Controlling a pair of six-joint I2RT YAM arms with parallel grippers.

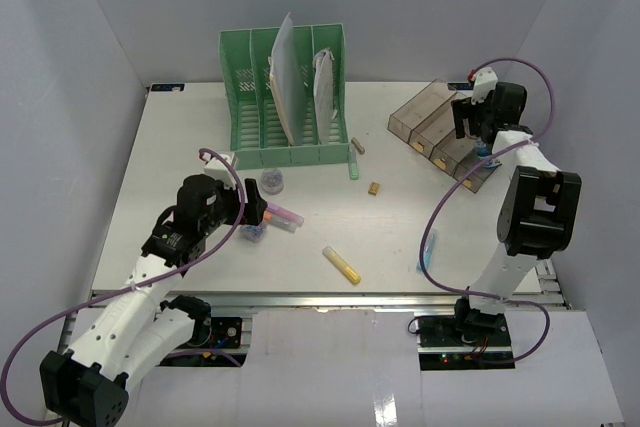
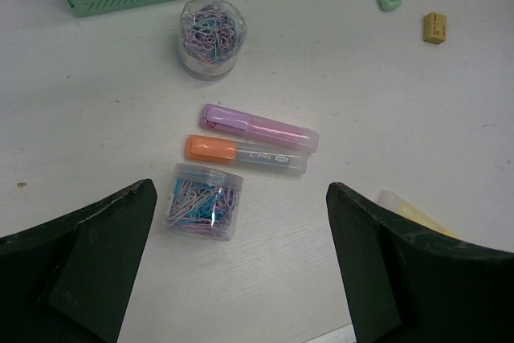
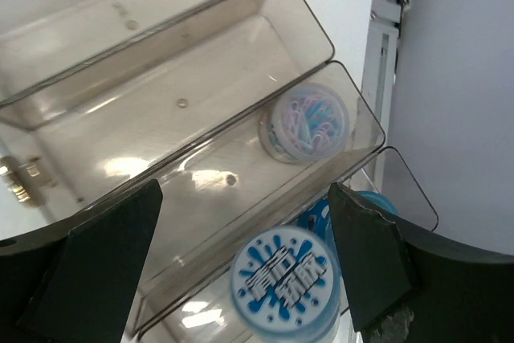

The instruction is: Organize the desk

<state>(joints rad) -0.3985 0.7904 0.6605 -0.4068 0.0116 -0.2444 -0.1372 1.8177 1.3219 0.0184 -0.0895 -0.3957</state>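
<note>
Over the left front of the desk, left gripper spread wide above a clip jar; orange highlighter and purple highlighter side by side just beyond. Bare white room rightward as far as a yellow highlighter near the front rail. Hard by the right edge, right gripper parted, holding nothing, above the brown tray; second clip jar inside one compartment.

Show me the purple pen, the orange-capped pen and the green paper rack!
purple pen point(image 2: 259, 129): left wrist view, middle of its barrel.
orange-capped pen point(image 2: 246, 155): left wrist view, middle of its clear barrel.
green paper rack point(image 1: 290, 157): top external view, its low front wall.
</note>
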